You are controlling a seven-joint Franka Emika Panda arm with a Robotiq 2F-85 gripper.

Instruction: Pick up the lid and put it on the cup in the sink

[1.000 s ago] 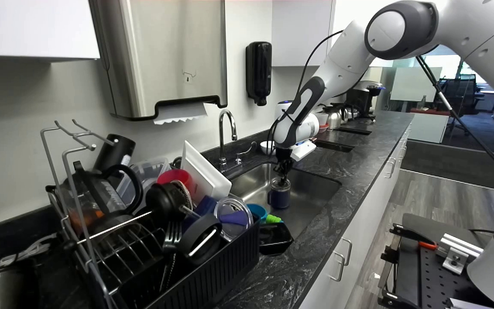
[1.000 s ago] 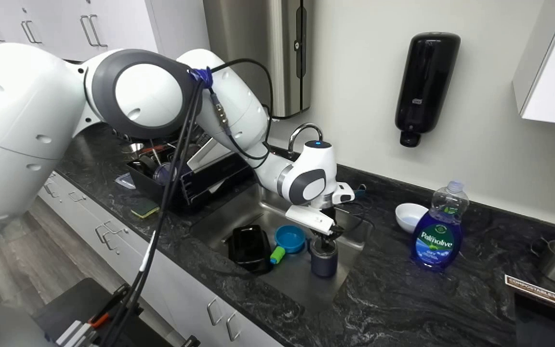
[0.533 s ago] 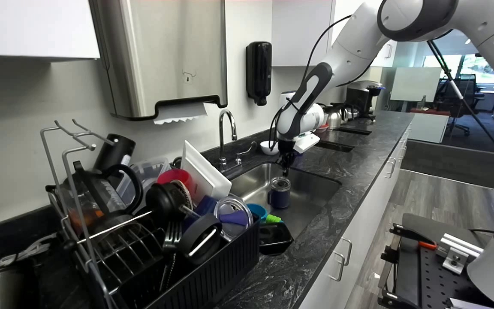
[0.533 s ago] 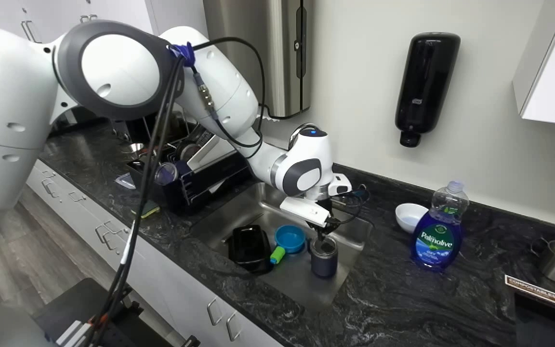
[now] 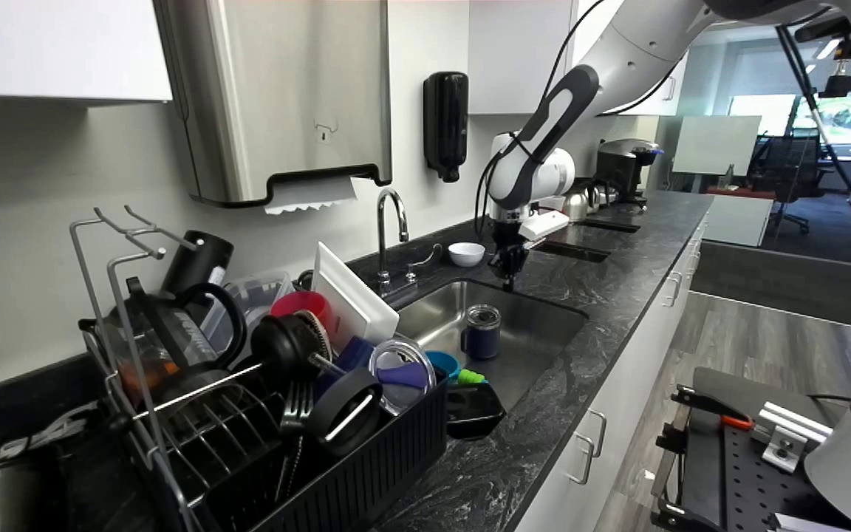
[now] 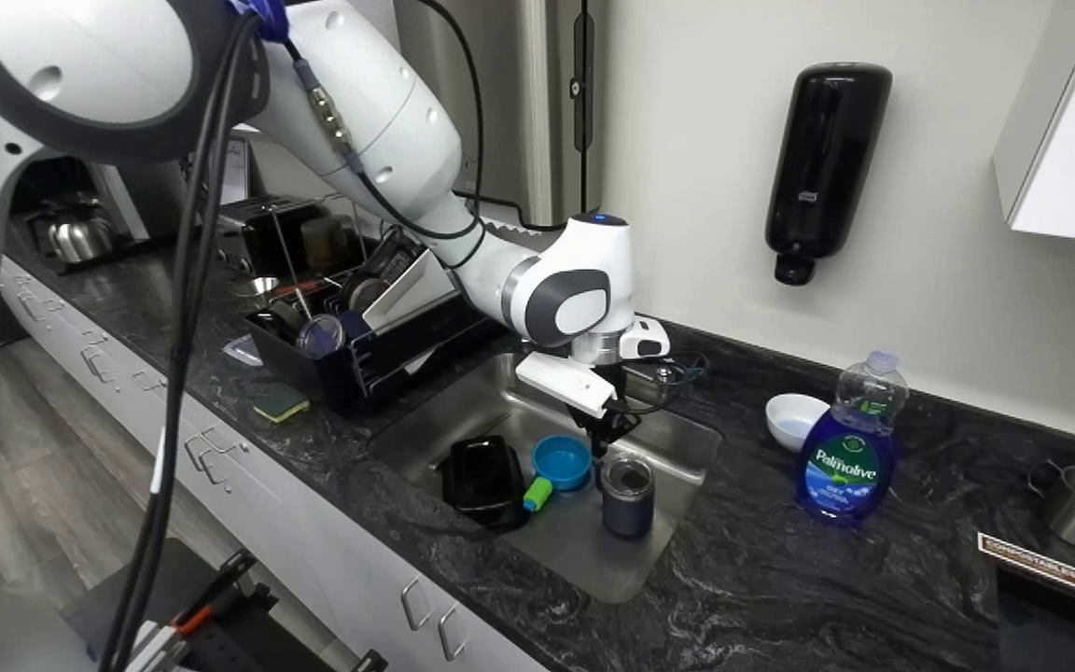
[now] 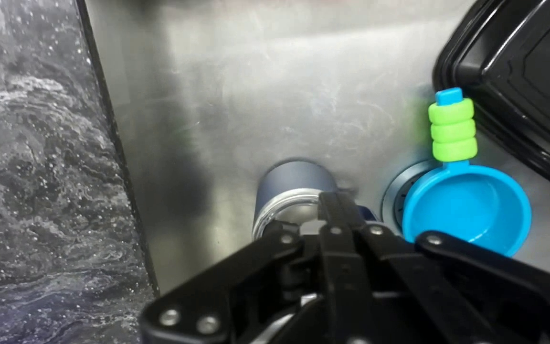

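The dark blue cup (image 5: 481, 340) stands upright in the steel sink (image 6: 584, 560); it also shows in the wrist view (image 7: 296, 176). A clear lid (image 6: 629, 476) with a silver rim around it appears to sit on the cup's top. In the wrist view the fingers partly hide the lid (image 7: 298, 212). My gripper (image 5: 508, 285) is above the cup and apart from it in both exterior views (image 6: 601, 448). In the wrist view the fingertips of my gripper (image 7: 337, 198) meet with nothing between them.
A blue bowl-shaped scoop with a green handle (image 6: 562, 462) and a black container (image 6: 483, 481) lie in the sink. A full dish rack (image 5: 366, 458) stands beside it. The faucet (image 5: 392, 222), white bowl (image 6: 794, 420) and soap bottle (image 6: 844, 457) are at the back.
My gripper has risen from the cup's top and moved away from it, with the arm lifting. The cup and its lid stay in place in the sink.
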